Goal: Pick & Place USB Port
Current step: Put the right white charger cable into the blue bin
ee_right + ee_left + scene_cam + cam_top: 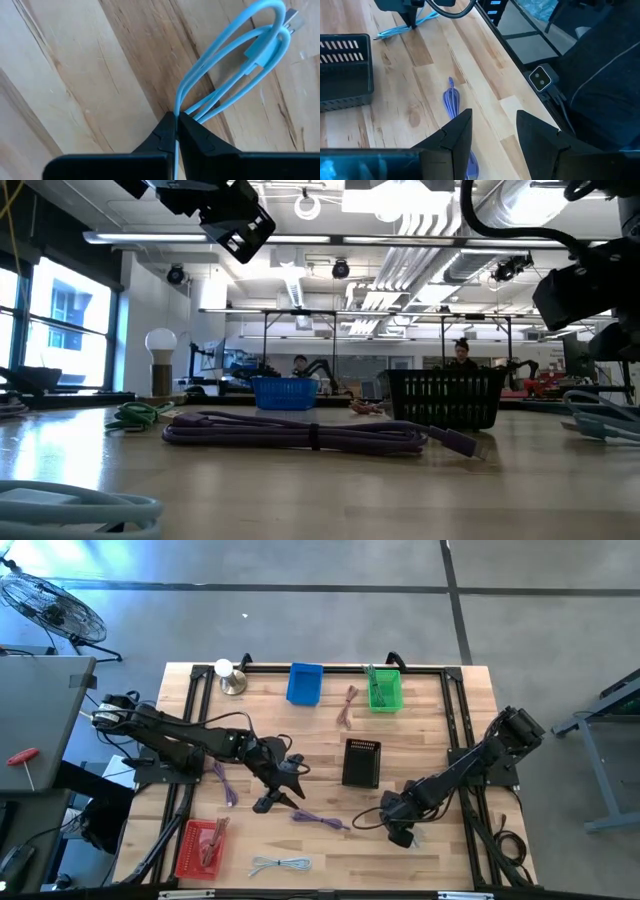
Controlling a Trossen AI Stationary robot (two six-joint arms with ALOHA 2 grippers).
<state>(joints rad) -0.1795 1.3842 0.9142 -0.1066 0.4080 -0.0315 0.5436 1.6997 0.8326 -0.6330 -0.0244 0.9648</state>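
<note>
Because the right gripper has its fingers clenched on the middle of a blue cable, the looped bundle hangs out past the fingertips over the table, its plug at the far end of the loop. In the high view that gripper sits low near the table's front right, beside the black basket, a likely drop point, though which bin is meant cannot be told from the task. The grip at mid-bundle looks chosen to keep the loops together when lifted. The left gripper hovers with its fingers partly open over a purple cable lying flat on the wood, lined up so the cable runs between the fingers; it holds nothing. Other cables remain out: a pale one at the front edge and another purple one at the left. Coloured bins, blue, green and red, stand around the edges, apparently for sorting.
</note>
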